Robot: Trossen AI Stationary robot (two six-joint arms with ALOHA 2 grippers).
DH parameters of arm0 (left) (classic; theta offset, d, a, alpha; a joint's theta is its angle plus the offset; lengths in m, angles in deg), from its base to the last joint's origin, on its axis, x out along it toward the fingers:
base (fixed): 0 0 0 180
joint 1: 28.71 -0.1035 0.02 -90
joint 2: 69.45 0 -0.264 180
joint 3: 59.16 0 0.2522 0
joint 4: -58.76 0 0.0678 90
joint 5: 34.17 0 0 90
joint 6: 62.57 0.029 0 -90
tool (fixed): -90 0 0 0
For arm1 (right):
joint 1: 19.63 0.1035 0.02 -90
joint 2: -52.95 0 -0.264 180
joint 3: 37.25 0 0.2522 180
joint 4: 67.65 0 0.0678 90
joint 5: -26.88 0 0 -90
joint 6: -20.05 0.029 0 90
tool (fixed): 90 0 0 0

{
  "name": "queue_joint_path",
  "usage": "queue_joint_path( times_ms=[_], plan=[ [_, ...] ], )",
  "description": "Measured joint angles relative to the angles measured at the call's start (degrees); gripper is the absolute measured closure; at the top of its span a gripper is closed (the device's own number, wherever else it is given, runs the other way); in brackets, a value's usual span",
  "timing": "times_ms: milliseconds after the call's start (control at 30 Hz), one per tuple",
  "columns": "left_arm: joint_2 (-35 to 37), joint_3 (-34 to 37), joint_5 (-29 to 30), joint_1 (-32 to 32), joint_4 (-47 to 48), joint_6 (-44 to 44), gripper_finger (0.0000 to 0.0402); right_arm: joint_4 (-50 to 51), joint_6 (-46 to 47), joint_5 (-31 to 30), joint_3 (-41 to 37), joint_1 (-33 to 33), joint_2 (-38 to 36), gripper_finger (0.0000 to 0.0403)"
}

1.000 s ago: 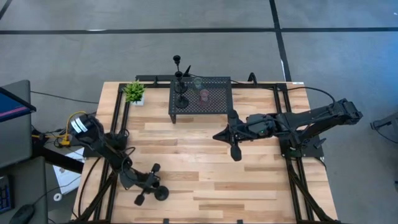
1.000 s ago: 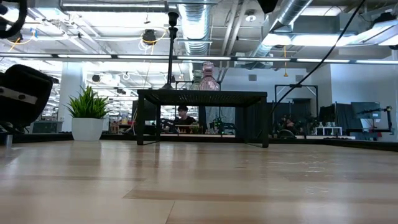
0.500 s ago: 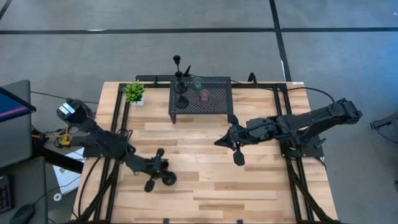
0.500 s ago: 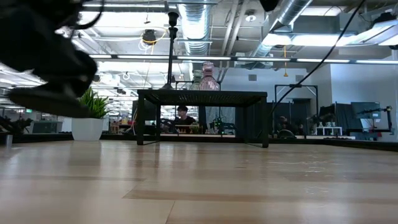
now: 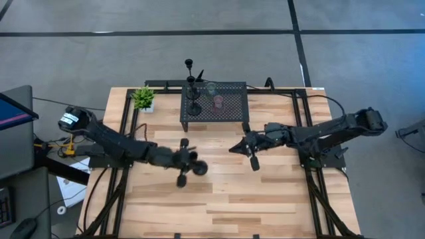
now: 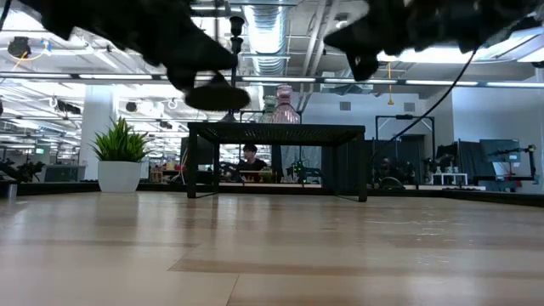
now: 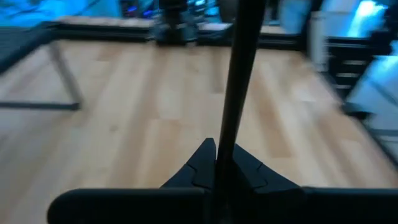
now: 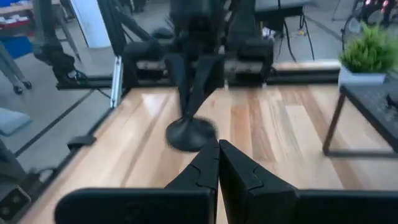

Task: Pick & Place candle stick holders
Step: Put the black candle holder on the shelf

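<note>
black stemmed candle stick holder (image 5: 193,164) pinched in left gripper (image 5: 182,159) above table (image 5: 265,199); right gripper (image 5: 247,149) pressed together; no legible writing

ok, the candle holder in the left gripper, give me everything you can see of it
The black candle holder has a slim straight stem and a round flat base, matte and dark all over. The left gripper is shut on its stem. It hangs base down, roughly upright, clear of the table, in front of the perforated stand.
</note>
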Motion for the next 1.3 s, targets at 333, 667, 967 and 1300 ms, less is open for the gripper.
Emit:
queue_joint_path(
  times_ms=[333,667,967,1300],
  plan=[
    [-13.0,-9.2,-2.5,-13.0,0.4,0.1,0.0389,-9.7,0.2,4.7,-6.5,-12.9,0.0,0.0403],
    [-20.3,-17.1,-13.6,-16.2,0.2,3.4,0.0389,-17.6,5.0,8.9,-9.8,-12.8,0.0,0.0403],
    [-19.9,-17.4,-13.6,-16.0,0.2,5.0,0.0389,-19.3,5.7,6.4,-9.2,-8.3,2.0,0.0401],
    [-19.9,-17.6,-13.6,-16.0,0.2,5.0,0.0389,-18.6,5.6,-0.3,-4.0,-6.9,9.6,0.0300]
  ],
)
